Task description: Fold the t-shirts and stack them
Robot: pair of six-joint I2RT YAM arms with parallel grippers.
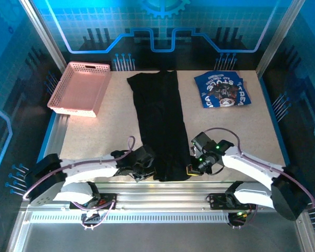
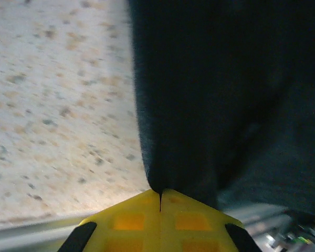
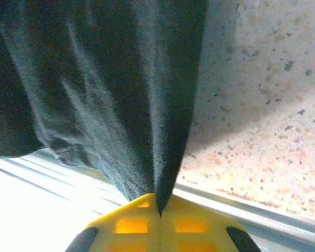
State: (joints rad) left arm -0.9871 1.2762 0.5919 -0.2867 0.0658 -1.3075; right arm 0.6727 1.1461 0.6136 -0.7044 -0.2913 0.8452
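Black shirt [image 1: 160, 121] lies mid-table as a long narrow strip, folded lengthwise. It runs from the far edge of the table [image 1: 105, 126] down to the near edge. Far end is a bit wider & rumpled; near end reaches the arms.

Left gripper [image 1: 148, 167] sits at the strip's near-left corner, right gripper [image 1: 193, 168] at the near-right corner. Both are low, w/ the near end of the cloth btwn them.

Left wrist view: left gripper [image 2: 160, 195] has its yellow fingers pressed together, no gap, w/ the black shirt [image 2: 226, 94] pinched at the tips. Cloth runs up & right from the pinch. Speckled table [image 2: 58, 105] is to the left, metal rail [image 2: 31, 231] along the bottom.

Right wrist view: right gripper [image 3: 160, 202] is likewise clamped tight on a fold of the black shirt [image 3: 110, 94]. Cloth fans up & left in creases. Table [image 3: 273, 105] is to the right, rail [image 3: 241, 207] crossing just below the cloth.

Blue shirt [image 1: 223, 90] is in the far-right part of the table, already folded small. White lettering & dark/white print face up, slightly tilted. It's well apart from the black shirt, so not stacked.

Pink basket [image 1: 72, 109] sits at the far-left corner, apart from both shirts.
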